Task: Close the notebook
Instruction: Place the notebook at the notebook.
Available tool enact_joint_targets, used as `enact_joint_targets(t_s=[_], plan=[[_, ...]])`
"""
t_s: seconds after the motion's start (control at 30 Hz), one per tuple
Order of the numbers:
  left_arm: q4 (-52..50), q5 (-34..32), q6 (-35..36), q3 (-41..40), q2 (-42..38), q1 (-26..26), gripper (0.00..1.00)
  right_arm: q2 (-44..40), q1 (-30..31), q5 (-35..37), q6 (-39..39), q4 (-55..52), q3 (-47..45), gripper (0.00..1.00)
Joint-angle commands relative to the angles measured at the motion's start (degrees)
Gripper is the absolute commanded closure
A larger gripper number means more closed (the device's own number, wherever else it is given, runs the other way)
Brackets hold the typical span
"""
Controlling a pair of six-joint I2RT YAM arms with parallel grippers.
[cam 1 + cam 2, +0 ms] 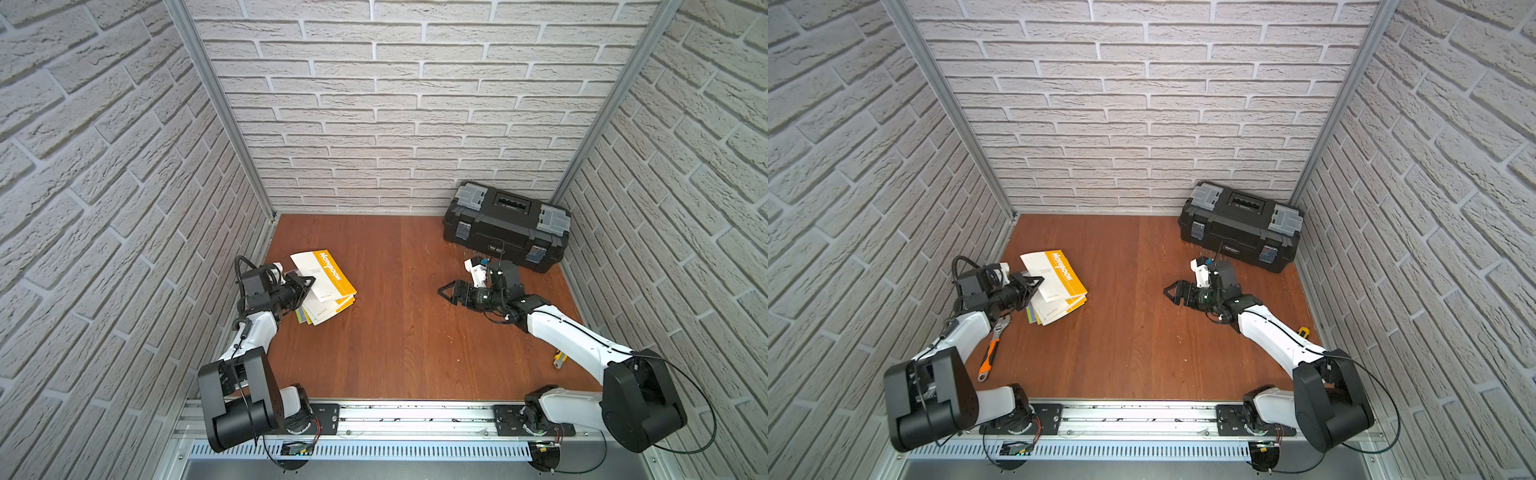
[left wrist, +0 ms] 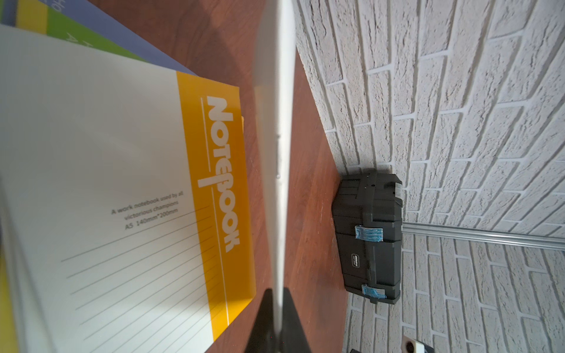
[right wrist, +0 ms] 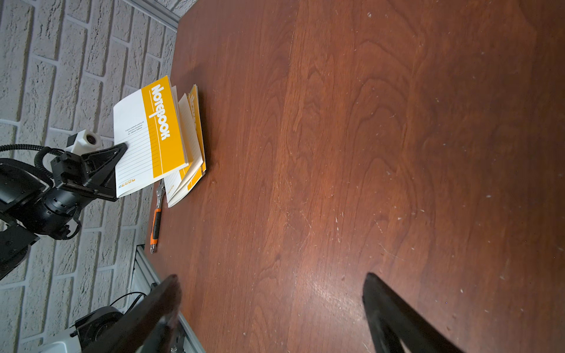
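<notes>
— So, where on the counter (image 1: 415, 340) does the work lie?

— On its left side, close to the left wall. The black toolbox (image 1: 505, 226) stands in the far right corner, well apart, and plays no part. The notebook (image 1: 332, 278) lies on a small pile of other thin books; its front cover is lifted and tilted, with loose pages fanned under it.

— Which way does it run?

— The yellow band, where I judge the spine to be, runs from far to near, on the side toward the middle of the counter. The free white edge of the cover points to the left wall, so toward the left arm.

— And the fingers?

— The left fingers (image 1: 309, 279) are closed on that free edge; in the left wrist view a thin pale sheet comes out edge-on from between them. The right fingers (image 3: 385, 305) are spread apart with nothing between them, over bare wood, well apart from the notebook.

— What does the next move turn on?

— On the hinge, I think. The cover must go down around the spine, so the left fingers should lower the edge onto the pages and not pull it toward the wall.
</notes>
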Motion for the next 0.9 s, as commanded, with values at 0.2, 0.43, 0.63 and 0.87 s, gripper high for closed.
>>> enact_joint_targets(t_s=[0.2, 0.43, 0.63, 0.87], plan=[[-4.88, -5.44, 6.58, -0.64, 1.97, 1.51, 0.94, -0.43, 0.50, -0.75, 0.37, 2.64, -1.32, 0.07], [-9.63, -12.07, 9.25, -1.15, 0.75, 1.58, 0.88, 0.01, 0.56, -1.47, 1.11, 3.96, -1.48, 0.07], [-11.82, -14.66, 9.87, -1.12, 1.57, 1.62, 0.66, 0.49, 0.58, -1.63, 0.84, 3.81, -1.94, 0.07], [-24.04, -22.26, 14.49, 3.16, -1.64, 1.64, 0.44, 0.74, 0.59, -1.71, 0.84, 4.02, -2.01, 0.07]])
